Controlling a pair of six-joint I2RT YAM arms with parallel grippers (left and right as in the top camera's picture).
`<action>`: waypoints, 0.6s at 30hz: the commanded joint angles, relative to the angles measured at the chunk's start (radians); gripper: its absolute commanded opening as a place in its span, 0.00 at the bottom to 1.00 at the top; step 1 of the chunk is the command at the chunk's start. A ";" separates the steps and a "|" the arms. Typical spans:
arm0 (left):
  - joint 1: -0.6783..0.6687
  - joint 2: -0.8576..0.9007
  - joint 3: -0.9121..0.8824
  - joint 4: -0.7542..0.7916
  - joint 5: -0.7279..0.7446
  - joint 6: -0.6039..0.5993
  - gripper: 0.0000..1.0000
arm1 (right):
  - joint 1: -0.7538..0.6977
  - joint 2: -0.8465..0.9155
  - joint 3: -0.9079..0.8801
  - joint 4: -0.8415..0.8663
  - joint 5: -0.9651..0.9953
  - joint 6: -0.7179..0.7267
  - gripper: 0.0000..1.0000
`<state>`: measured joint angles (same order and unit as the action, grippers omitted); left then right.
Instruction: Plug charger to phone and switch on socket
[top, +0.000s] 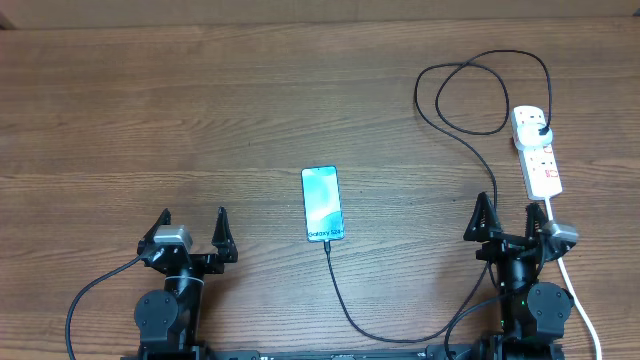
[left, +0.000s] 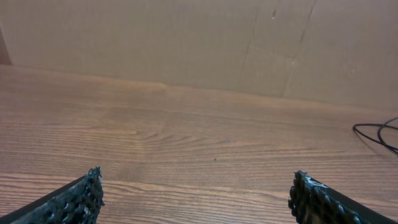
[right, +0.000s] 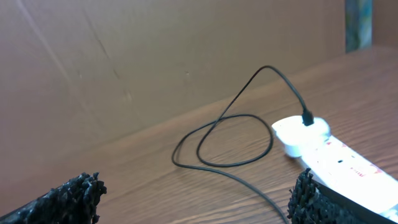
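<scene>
Socket: white elongated plastic power strip, the thing the remaining work looks to turn on.

Right gripper: jaws wide, holding nothing, parked just short of the socket's near end. Fingertips spread to both edges of the wrist view.

Left gripper: jaws wide too, empty, well apart from the socket on its left, past the phone.

Key relation: socket straight ahead of the right gripper and a touch to its right, long axis running away from the robot. Right arm clearly nearer. Probably a short reach forward and a press down.

Phone, small rectangular black-edged smartphone with light blue-white screen: flat on the brown wood-grain table, well left of the socket, long axis parallel to it.

Charger, long thin black cable: runs from a small black plug at the socket's far end, loops further out, passes left of the socket, sweeps along the robot side, ends touching the phone's near edge. Looks plugged in; full seating not confirmable.

Hard to read: red-marked switches too small overhead, on/off state unknown. Socket cut off at the frame edge and behind a finger in the right wrist view. Thick white cord leaves the socket's near end and exits frame.
</scene>
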<state>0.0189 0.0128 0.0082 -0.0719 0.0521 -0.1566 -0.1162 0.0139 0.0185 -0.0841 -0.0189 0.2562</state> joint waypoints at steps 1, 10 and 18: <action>-0.006 -0.009 -0.003 -0.003 0.003 0.015 1.00 | 0.003 -0.011 -0.011 0.001 0.011 -0.161 1.00; -0.006 -0.009 -0.003 -0.003 0.003 0.015 1.00 | 0.004 -0.011 -0.011 0.002 0.010 -0.254 1.00; -0.006 -0.009 -0.003 -0.003 0.003 0.015 1.00 | 0.004 -0.011 -0.011 0.003 0.010 -0.254 1.00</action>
<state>0.0189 0.0132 0.0082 -0.0723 0.0521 -0.1562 -0.1162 0.0139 0.0185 -0.0841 -0.0181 0.0174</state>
